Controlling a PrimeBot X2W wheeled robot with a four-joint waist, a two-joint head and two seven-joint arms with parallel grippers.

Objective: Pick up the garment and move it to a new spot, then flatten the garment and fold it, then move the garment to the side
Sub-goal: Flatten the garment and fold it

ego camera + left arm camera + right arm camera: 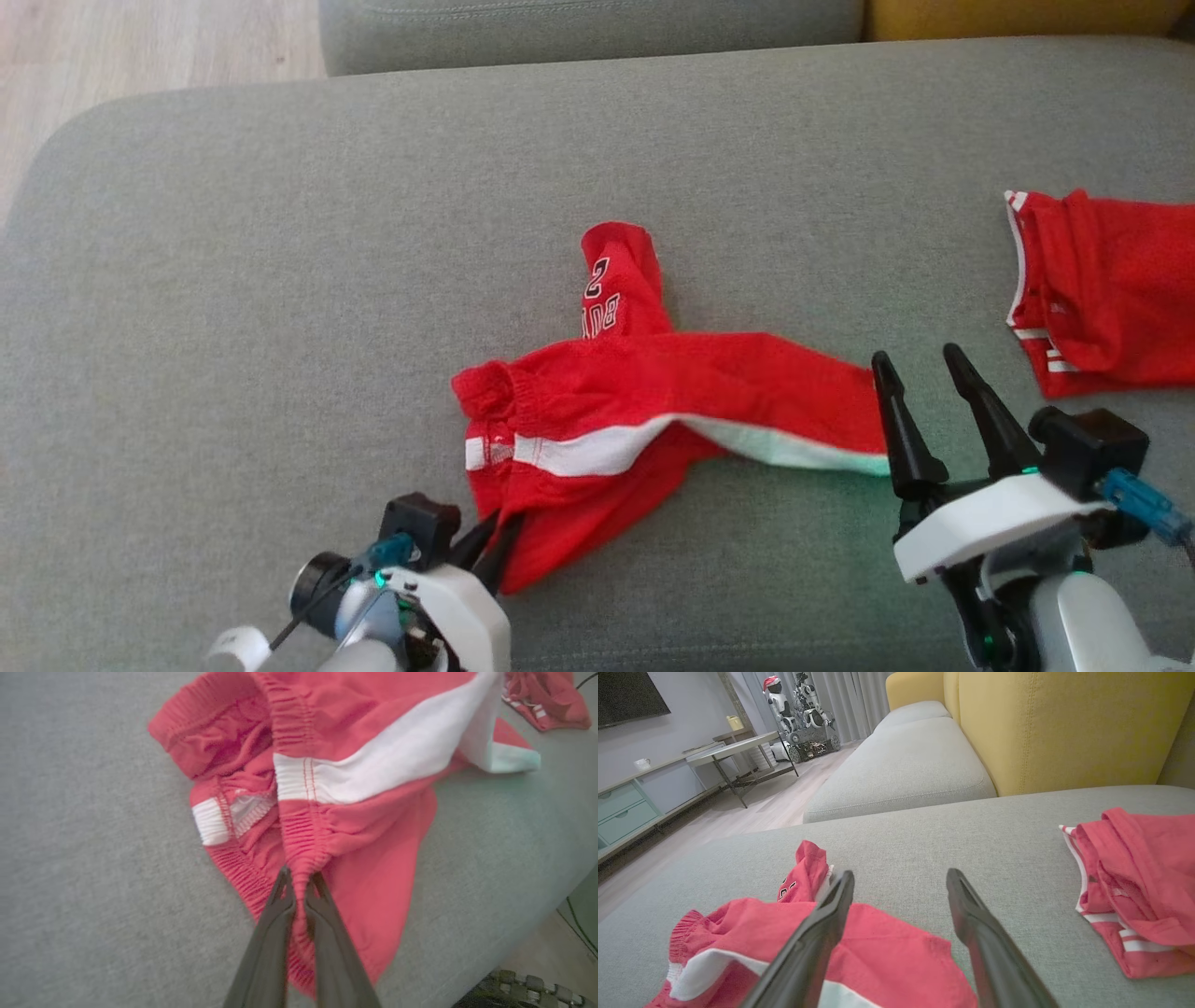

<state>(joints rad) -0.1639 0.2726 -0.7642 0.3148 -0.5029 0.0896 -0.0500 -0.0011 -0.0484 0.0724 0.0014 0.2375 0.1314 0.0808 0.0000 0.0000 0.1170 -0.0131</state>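
While the left gripper [299,879] is clamped on a gathered pinch of the waistband [301,847], the red shorts [653,392] lie crumpled about midway along the near edge of the grey cushion [280,280]. The right gripper [920,359] hovers just beside the leg hem [840,457], fingers spread and holding nothing. Likely risks: the thin pinch slips on lifting, a one-sided lift drags the twisted leg, or the second red garment [1111,289] at the right edge gets snagged.

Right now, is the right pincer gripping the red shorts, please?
No, the right pincer stands wide open at the end of the red shorts, clamping nothing.
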